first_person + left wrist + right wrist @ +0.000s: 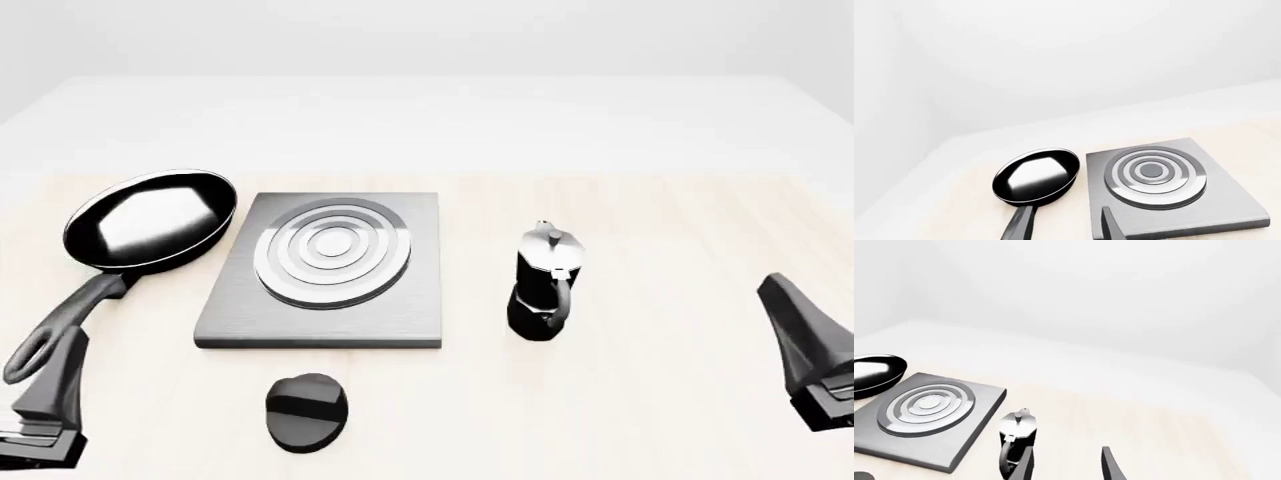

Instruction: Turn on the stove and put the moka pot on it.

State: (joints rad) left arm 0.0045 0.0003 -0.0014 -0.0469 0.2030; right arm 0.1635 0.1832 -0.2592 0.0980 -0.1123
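The stove (327, 300), a flat grey slab with silver burner rings, lies mid-table; its separate black oval knob (307, 410) sits just in front of it. To the slab's right the moka pot (545, 285) stands upright on the table, black with a silver lid. My left gripper (60, 380) hovers at the near left, open and empty, its fingers (1021, 222) apart, looking toward the stove (1167, 185). My right gripper (801, 335) hangs at the near right, open and empty, well short of the moka pot (1016, 437).
A black frying pan (147, 220) lies left of the stove, its handle (60, 320) reaching back toward my left gripper. The pale wooden table (667, 200) runs back to a white far edge.
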